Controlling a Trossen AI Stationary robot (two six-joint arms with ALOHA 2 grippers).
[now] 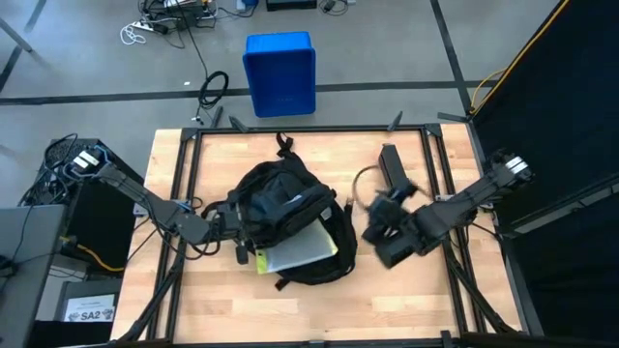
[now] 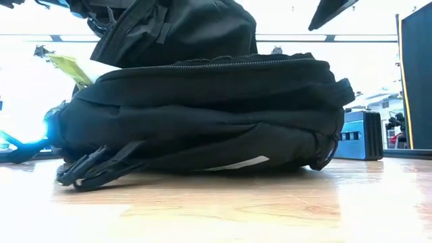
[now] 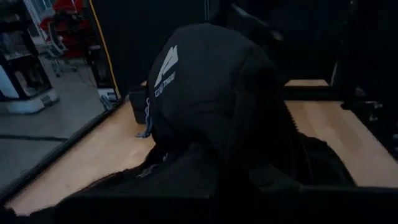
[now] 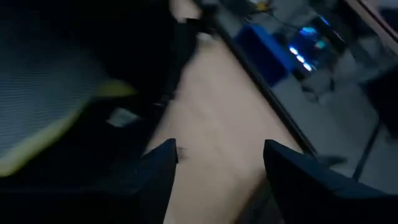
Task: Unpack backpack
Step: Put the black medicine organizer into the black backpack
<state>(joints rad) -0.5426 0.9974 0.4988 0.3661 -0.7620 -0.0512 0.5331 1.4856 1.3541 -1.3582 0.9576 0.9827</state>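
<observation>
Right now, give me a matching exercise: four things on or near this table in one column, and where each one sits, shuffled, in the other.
Things:
1. backpack
2. blue bin
3. left gripper
4. right gripper

Places:
A. on the floor beyond the table's far edge
B. over bare wood right of the bag, jaws open
C. middle of the table
D. at the bag's left side, jaws shut

Pairs: 1-C, 2-A, 3-D, 4-B

The left gripper (image 1: 221, 228) is shut against the backpack (image 1: 280, 208); the pale sheets (image 1: 302, 249) inside are half covered.
</observation>
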